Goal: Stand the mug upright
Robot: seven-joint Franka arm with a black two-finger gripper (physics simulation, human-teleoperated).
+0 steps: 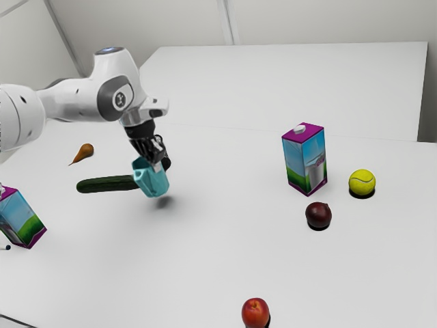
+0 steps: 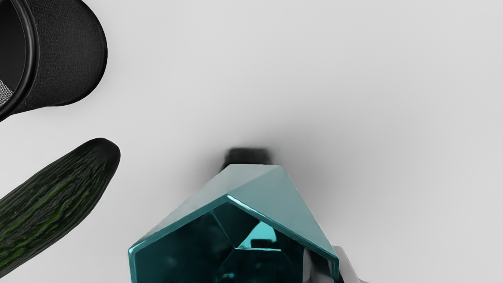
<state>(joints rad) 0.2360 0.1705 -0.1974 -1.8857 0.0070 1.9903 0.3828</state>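
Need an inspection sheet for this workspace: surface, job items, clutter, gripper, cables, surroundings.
Surface: smooth white table; no spills seen.
Job's thing: teal faceted mug, tilted, apparently lifted, shadow below it.
Clutter: dark green cucumber, black mesh cylinder, brown pear-shaped item, two purple-topped cartons (one upright, one cut off by the exterior view's left edge), yellow tennis ball, dark red round fruit, red-orange round fruit.
Gripper: black two-finger gripper shut on the mug's wall, one finger inside, one outside.
Cables: nothing seen.
Surroundings: plain pale walls.
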